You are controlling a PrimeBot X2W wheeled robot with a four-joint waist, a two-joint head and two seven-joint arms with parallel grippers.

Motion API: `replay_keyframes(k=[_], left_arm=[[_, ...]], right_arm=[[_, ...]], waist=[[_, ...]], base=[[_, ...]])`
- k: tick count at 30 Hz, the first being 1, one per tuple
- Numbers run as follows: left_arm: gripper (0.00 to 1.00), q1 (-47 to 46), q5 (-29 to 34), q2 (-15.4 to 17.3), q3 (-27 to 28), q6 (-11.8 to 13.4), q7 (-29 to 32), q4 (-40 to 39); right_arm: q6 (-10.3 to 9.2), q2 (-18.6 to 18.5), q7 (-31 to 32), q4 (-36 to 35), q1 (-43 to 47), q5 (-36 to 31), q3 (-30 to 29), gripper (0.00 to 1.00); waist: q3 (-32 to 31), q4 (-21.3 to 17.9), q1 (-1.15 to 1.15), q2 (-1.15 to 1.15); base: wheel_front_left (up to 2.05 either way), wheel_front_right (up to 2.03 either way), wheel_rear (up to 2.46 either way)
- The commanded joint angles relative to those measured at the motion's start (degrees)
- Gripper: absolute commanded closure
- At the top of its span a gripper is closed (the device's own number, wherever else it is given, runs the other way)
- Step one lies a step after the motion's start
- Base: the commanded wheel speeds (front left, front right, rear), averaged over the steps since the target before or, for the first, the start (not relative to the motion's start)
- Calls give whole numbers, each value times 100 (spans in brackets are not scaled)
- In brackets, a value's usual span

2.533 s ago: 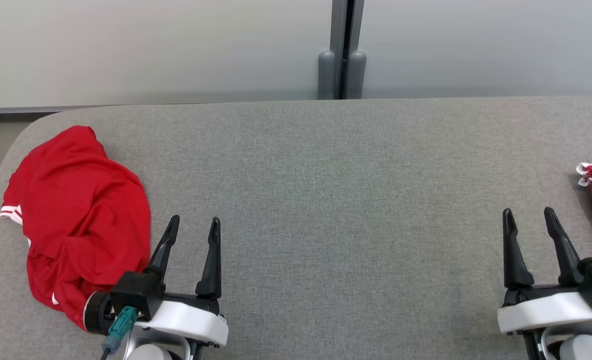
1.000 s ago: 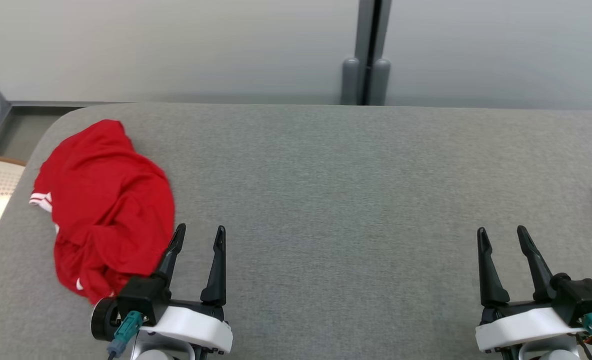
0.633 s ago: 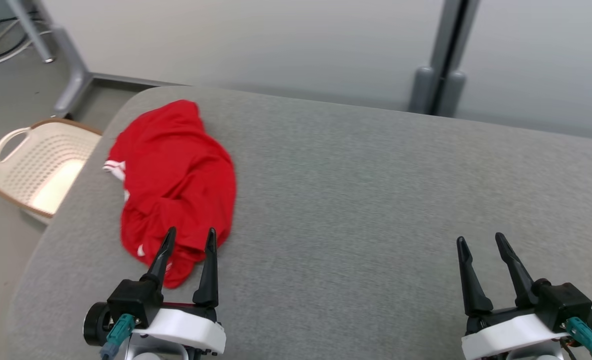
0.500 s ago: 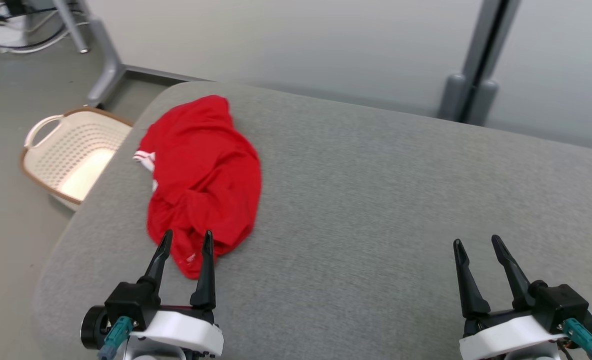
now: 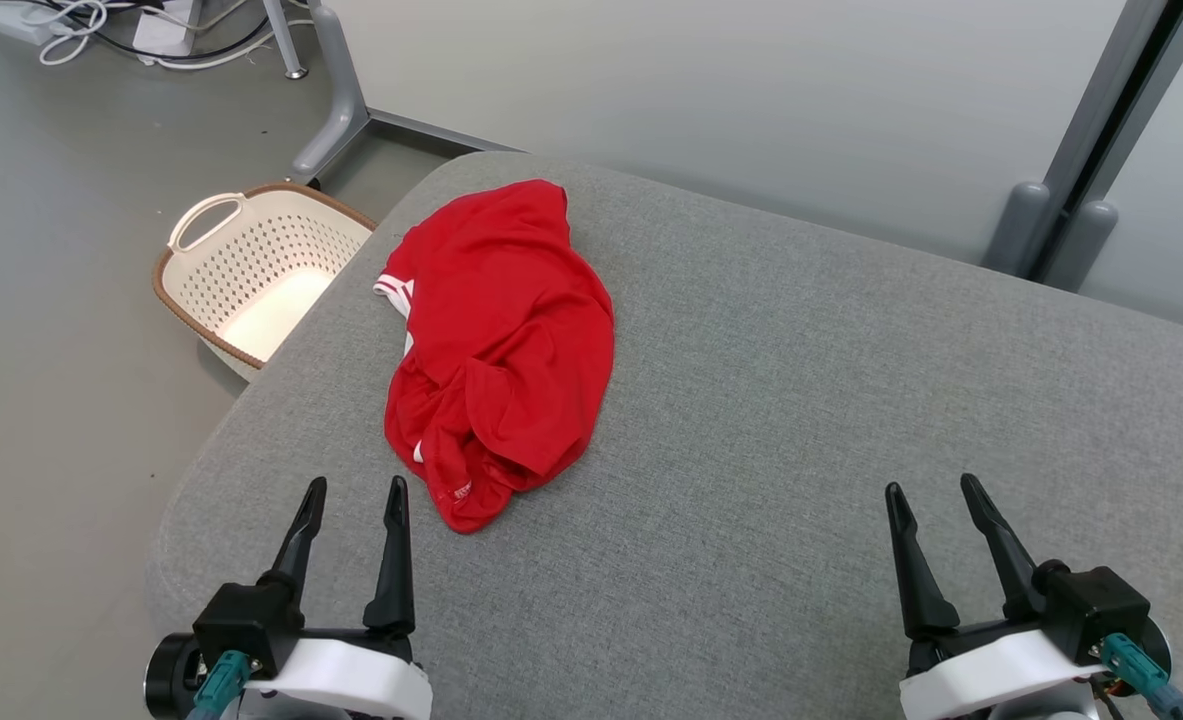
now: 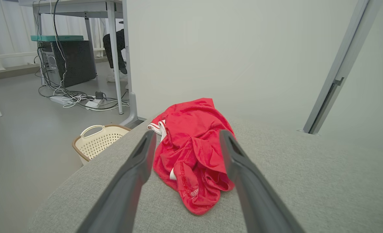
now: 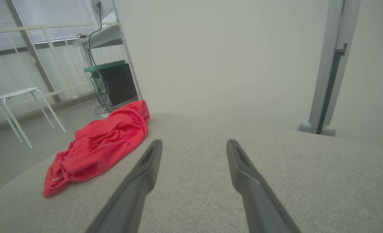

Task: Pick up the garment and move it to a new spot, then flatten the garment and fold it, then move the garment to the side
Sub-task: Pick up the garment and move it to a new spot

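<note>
Your view has swung left since a moment ago, so the red garment (image 5: 511, 340) now sits nearer the middle, and a basket (image 5: 291, 245) has come in beside the grey table (image 5: 801, 400). Nearest you, the left gripper (image 5: 356, 482) and right gripper (image 5: 930, 483) hover with fingers spread wide, holding nothing. Just beyond the left one, the garment lies crumpled near the table's left end, clear of the fingers. Farther left, the pale basket stands on the floor, its bare bottom showing. Cables (image 5: 101, 25) lie beyond.
</note>
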Motion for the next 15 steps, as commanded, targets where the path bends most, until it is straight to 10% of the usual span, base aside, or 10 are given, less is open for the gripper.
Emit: replay_keyframes(k=[1, 15], left_arm=[[0, -23, 31, 18, 27, 22, -12, -9], [0, -951, 470, 109, 605, -659, -12, 333]], right_arm=[[-1, -10, -7, 18, -32, -6, -3, 0], [0, -300, -7, -313, -332, -217, -266, 0]], waist=[[4, -2, 0, 0], [849, -428, 0, 0]], base=[[0, 0, 0], [0, 0, 0]])
